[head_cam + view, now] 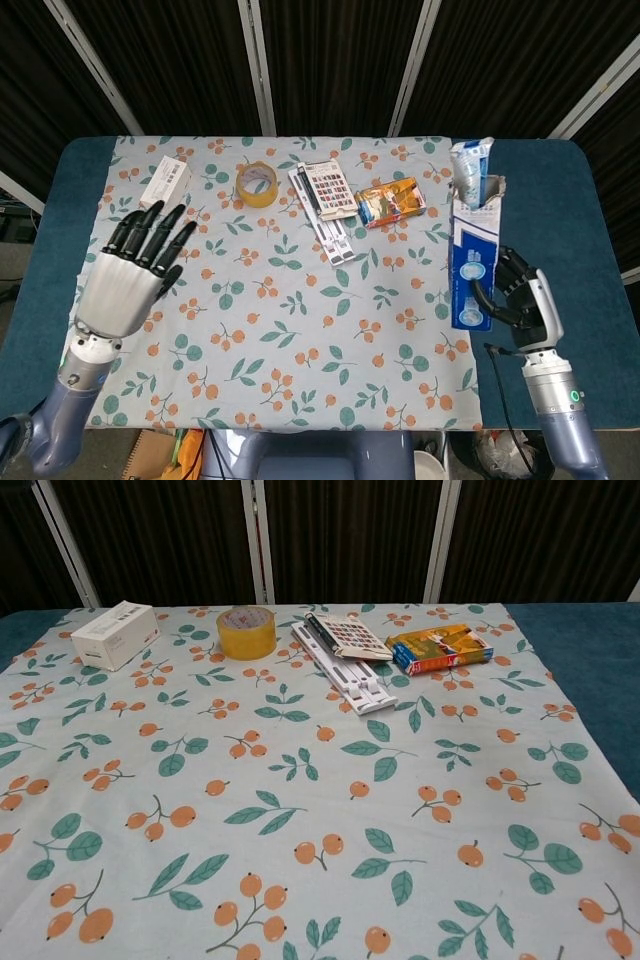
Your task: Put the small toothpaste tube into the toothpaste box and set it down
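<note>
The toothpaste tube (470,160) sticks out of the toothpaste box (471,262), right of the tablecloth (280,330).

A desk (560,190) with a dark blue top carries a floral cloth (270,300) printed with orange berries and green leaves. Along the cloth's far edge lie a white carton (166,184) at the left, then a roll of yellow tape (256,182), then a small box or book with a grid of pictures resting on a white folding stand (334,236), and beside these an orange and blue packet (390,200). Dark curtains (330,60) with pale upright posts hang behind the desk.
</note>
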You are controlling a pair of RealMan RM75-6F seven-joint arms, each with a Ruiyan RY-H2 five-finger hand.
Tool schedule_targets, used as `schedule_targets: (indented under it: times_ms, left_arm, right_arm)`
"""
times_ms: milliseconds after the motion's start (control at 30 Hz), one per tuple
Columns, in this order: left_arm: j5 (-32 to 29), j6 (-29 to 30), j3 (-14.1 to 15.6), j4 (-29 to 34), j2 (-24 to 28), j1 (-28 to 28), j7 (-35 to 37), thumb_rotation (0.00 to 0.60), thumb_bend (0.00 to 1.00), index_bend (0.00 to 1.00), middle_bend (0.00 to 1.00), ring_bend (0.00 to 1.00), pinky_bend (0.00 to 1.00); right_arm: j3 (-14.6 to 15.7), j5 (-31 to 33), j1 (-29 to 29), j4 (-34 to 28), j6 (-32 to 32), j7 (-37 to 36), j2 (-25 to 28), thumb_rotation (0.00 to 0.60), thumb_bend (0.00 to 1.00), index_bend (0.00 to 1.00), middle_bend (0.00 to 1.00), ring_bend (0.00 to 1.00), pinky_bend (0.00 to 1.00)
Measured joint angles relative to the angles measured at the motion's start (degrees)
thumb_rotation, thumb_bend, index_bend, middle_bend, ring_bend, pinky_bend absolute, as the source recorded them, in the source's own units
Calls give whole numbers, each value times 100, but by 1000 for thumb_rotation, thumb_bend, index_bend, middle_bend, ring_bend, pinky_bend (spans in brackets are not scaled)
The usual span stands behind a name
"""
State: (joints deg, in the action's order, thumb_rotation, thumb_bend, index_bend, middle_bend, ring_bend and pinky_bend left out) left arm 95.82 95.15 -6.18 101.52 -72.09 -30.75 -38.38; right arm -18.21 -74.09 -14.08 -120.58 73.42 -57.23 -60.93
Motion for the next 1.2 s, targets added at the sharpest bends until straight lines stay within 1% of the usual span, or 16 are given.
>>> schedule_targets:
  times_ms: [67,233,367,467,533,633,667,733,867,1000,1133,1200]
  left_arm:
    - [-327,52,221,-12,79,344,240,600,0,214,153,168,292]
    - [-676,119,543,-293,112,873,822,600,0,211,152,168,292]
    - [-972,132,769,-799,63,1297,1388,600,0,209,155,168,292]
    - [-1103,153,850,-1191,-17,1500,1808,600,0,206,157,168,293]
    - [-1170,156,870,-1342,-57,1601,2065,600,0,209,158,168,292]
    - [-1243,158,850,-1406,-102,1722,2470,600,0,208,157,166,292]
    - [-1266,148,834,-1420,-119,1763,2602,600,0,207,154,159,292]
    - [-1305,93,821,-1433,-137,1808,2710,600,0,205,148,143,292]
    - [-1382,-164,806,-1359,-134,1840,2742,600,0,202,142,135,292]
    - [-1387,-265,778,-1314,-116,1865,2705,600,0,201,139,135,293]
    - [-1395,-340,732,-1278,-101,1893,2678,600,0,203,139,135,292]
    - [-1391,-362,706,-1264,-95,1909,2669,600,0,203,139,136,292]
  right_arm:
    - [-81,-6,24,-19,68,-119,46,600,364,518,577,509,431]
    - [-334,-43,136,-158,359,-460,210,600,363,518,577,509,431]
    - [-552,-75,251,-317,664,-670,344,600,363,518,577,509,431]
    - [-746,-74,354,-464,957,-805,441,600,363,517,577,509,431]
    - [-896,-58,441,-597,1165,-896,529,600,363,487,577,497,431]
    - [-1047,-62,573,-780,1370,-941,707,600,363,384,550,435,431]
    - [-1060,-72,598,-816,1397,-923,751,600,363,352,526,415,430]
    - [-1060,-103,627,-852,1406,-841,798,600,363,324,500,398,429]
    - [-970,-134,631,-885,1274,-750,835,600,364,322,498,396,429]
    - [-879,-106,589,-843,1104,-671,832,600,363,322,492,397,429]
    - [-840,-19,551,-805,1000,-685,810,600,363,335,490,426,444]
    - [-839,4,540,-801,956,-727,812,600,363,344,492,447,469]
